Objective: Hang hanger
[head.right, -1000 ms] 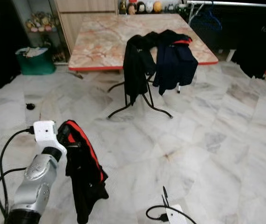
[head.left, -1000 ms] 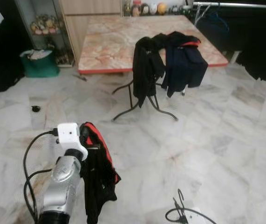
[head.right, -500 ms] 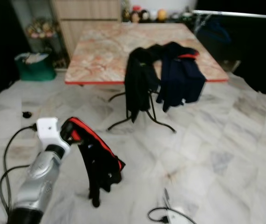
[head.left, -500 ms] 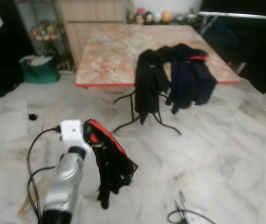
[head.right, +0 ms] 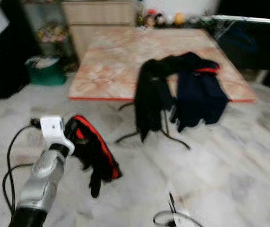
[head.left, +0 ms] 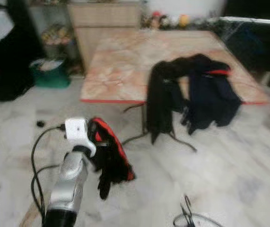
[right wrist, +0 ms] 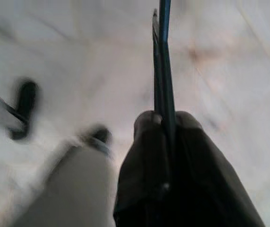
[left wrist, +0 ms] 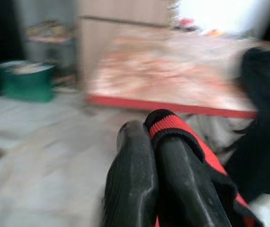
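Left pincer (left wrist: 149, 137) clamped on black-red garment (head.left: 110, 158), raised on extended arm above marble floor (head.left: 229, 161), garment drooping downward. Right pincer (right wrist: 165, 120) closed on thin blue hanger (right wrist: 163, 56), long axis running outward beyond fingertips.

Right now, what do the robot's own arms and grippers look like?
The left arm is a silver metal tube, black at its lower end, topped by a white boxy wrist housing. A black cable loops off that housing. The left gripper has two long, rounded black fingers. The right gripper has the same dark rounded fingers.
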Available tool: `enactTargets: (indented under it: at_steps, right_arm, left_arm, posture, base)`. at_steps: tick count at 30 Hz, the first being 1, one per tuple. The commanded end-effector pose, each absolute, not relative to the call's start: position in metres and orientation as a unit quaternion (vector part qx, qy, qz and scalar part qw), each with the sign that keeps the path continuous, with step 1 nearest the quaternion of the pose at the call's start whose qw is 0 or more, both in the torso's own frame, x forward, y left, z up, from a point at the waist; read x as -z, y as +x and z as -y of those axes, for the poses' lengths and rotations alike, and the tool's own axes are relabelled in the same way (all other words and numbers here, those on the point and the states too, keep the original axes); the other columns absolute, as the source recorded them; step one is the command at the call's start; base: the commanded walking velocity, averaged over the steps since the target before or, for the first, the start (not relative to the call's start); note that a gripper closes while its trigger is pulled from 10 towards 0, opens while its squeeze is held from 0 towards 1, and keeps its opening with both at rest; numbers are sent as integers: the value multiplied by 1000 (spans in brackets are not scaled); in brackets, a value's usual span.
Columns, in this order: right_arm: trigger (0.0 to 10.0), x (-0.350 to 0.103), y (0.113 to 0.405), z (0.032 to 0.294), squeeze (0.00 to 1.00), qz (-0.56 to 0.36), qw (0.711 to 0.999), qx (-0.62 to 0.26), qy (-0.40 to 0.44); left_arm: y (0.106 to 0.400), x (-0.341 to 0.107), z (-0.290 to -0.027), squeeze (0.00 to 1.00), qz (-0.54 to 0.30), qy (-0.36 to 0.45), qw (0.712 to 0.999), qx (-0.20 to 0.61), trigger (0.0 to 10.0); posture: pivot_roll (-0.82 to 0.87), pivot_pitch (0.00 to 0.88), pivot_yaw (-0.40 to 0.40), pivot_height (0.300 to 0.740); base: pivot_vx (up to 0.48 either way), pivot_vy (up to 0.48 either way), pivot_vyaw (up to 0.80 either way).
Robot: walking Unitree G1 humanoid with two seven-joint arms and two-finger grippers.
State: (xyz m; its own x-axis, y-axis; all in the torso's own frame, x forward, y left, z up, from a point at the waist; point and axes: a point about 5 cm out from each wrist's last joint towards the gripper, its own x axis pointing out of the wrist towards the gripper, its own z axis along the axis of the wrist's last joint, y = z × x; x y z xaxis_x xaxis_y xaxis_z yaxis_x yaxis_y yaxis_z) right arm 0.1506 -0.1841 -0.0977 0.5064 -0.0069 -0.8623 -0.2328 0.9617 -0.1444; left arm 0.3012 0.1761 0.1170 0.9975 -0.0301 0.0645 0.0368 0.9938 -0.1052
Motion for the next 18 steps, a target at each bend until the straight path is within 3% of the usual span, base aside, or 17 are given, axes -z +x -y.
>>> enactTargets:
  at_steps: [1, 13, 18]
  right_arm:
    - [10000, 100, 142, 191, 0, -505, 852, -58, -123]
    - [10000, 100, 142, 191, 0, -505, 852, -62, -122]
    - [10000, 100, 142, 191, 0, -506, 851, -63, -123]
  left_arm:
    - [305, -128, -164, 0, 52, -55, 996, 35, 10000]
    - [304, -144, -161, 0, 81, -63, 994, 48, 10000]
    - [303, -172, -151, 0, 113, -60, 987, 95, 10000]
  posture:
    - [60, 0, 9, 740]
    - [61, 0, 7, 740]
    - [72, 0, 7, 740]
  base:
    - [409, 0, 0]
    - [408, 0, 0]
    - [0, 0, 0]
